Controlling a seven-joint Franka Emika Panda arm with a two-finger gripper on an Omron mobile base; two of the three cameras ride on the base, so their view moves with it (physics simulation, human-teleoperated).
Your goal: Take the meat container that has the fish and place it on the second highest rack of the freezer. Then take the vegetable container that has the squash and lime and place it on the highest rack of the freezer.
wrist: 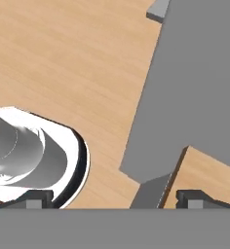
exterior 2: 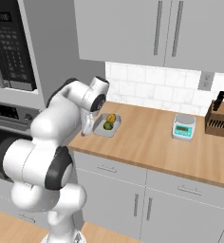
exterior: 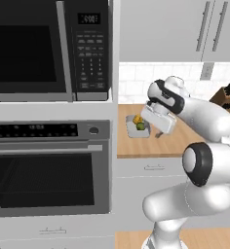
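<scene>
The vegetable container (exterior: 138, 126) is a shallow grey tray on the wooden counter, next to the oven column. It holds a yellow squash (exterior 2: 111, 117) and a green lime (exterior 2: 107, 126). My gripper (exterior: 160, 132) hangs just beside this container (exterior 2: 107, 126), over the counter's front edge, and points downward. In the hand view the gripper (wrist: 116, 198) is open, its two dark fingertips (wrist: 39, 197) set wide apart with nothing between them. That view looks down past a grey cabinet front to the wooden floor. The meat container with the fish and the freezer are out of view.
A microwave (exterior: 48, 48) sits above a wall oven (exterior: 48, 165) left of the counter. A kitchen scale (exterior 2: 183, 127) and a knife block (exterior 2: 217, 118) stand further along the counter (exterior 2: 147, 142). Wall cabinets (exterior 2: 156, 33) hang overhead.
</scene>
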